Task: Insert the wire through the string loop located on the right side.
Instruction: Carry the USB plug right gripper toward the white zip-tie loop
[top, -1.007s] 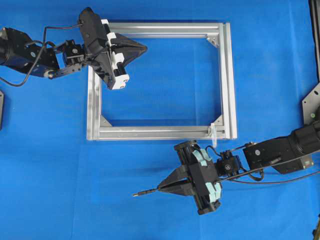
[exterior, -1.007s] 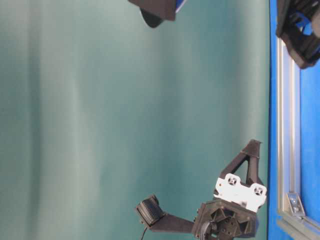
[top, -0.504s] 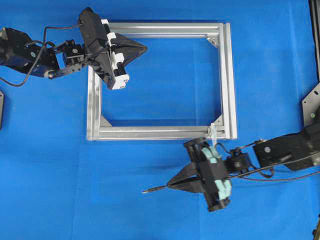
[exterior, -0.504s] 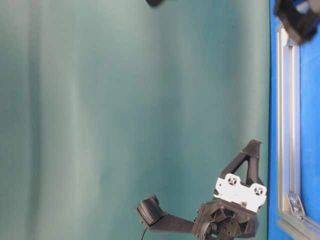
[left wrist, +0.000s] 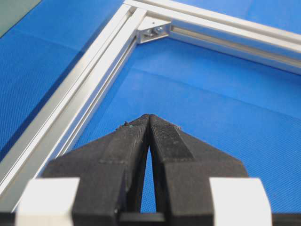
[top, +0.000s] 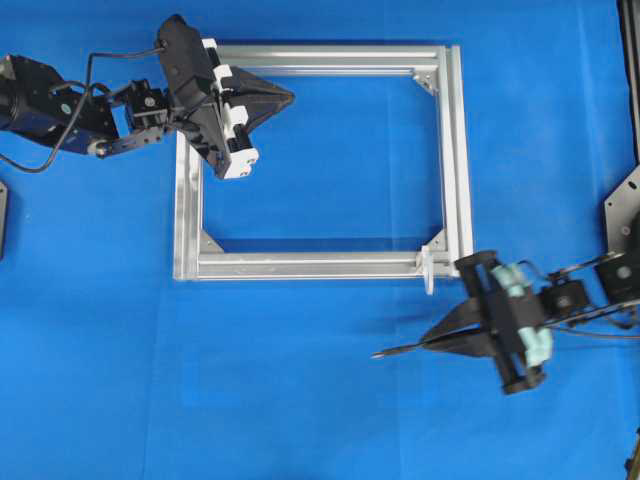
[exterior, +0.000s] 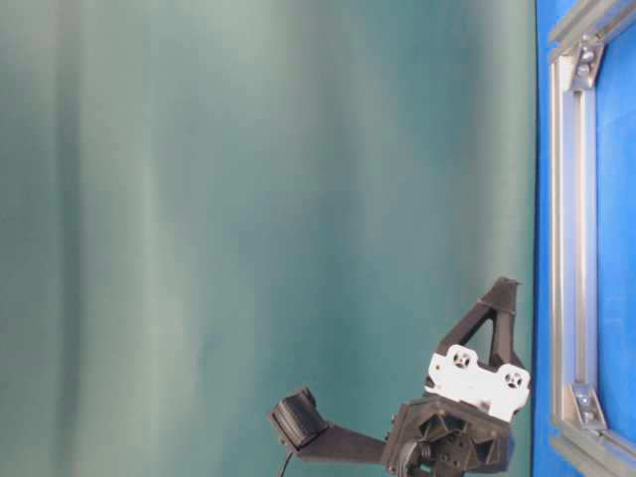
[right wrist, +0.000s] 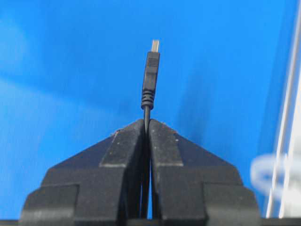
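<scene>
The wire is sticking out from the right gripper, which is clenching it just behind the plug, below the frame's lower right corner. The string loop is standing at that corner, just beside the gripper. Farther off, the left gripper is hanging pinched shut and empty over the frame's top left corner.

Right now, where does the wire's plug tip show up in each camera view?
Overhead: the wire pokes out leftward from the right tool, lower right, below the frame.
Table-level: not in it.
Left wrist: not in it.
Right wrist: centre, upper half, plug standing up from the shut fingers.
Shared landmark: the silver frame, a blurred strip on the right edge in the right wrist view.
</scene>
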### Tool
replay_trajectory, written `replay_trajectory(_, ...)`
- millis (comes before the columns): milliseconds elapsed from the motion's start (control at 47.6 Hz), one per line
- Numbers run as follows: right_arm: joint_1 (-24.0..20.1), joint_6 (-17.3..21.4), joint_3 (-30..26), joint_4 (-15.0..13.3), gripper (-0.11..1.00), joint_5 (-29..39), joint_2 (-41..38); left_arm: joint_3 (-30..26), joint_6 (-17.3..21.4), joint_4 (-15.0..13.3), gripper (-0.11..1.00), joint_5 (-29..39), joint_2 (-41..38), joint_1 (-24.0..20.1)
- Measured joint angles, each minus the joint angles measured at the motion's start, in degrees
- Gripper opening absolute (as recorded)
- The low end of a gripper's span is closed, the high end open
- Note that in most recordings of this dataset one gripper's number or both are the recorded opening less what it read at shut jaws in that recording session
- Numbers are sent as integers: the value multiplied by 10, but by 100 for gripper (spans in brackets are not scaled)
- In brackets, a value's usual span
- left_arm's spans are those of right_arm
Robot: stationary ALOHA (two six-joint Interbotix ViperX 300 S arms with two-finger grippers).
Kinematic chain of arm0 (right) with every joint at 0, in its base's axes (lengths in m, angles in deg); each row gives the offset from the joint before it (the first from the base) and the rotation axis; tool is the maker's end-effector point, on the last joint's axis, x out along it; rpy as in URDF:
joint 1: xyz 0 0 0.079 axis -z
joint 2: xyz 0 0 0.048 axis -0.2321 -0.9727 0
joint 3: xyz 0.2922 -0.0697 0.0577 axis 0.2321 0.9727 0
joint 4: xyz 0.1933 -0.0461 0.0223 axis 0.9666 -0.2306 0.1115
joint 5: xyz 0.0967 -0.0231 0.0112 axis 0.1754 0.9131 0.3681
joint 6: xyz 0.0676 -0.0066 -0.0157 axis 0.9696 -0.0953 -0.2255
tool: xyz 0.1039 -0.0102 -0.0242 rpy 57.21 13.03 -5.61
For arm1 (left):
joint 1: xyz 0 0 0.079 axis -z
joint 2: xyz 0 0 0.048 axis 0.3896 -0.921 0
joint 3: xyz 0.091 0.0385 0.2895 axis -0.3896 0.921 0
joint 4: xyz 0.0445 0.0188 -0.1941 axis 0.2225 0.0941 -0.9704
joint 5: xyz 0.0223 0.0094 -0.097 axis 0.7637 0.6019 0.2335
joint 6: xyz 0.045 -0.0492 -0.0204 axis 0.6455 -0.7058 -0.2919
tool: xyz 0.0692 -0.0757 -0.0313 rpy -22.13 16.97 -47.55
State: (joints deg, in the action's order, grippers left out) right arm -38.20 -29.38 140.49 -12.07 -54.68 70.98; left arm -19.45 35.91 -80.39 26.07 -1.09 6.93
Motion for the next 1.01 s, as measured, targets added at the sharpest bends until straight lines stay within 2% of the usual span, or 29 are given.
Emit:
replay_trajectory(189,-14,0,78,12,-4,0,67,0,-1,0,0,-1,1,-1)
replay_trajectory(462,-16,1,161,13,-4,11,182,0,-2,0,0,-1,1,0)
replay_trajectory(651,-16,1,176,13,-4,21,235,0,-2,0,0,-1,1,0)
replay_trajectory(1007,-4,-3,177,15,-4,23,236,0,-2,0,0,-1,1,0)
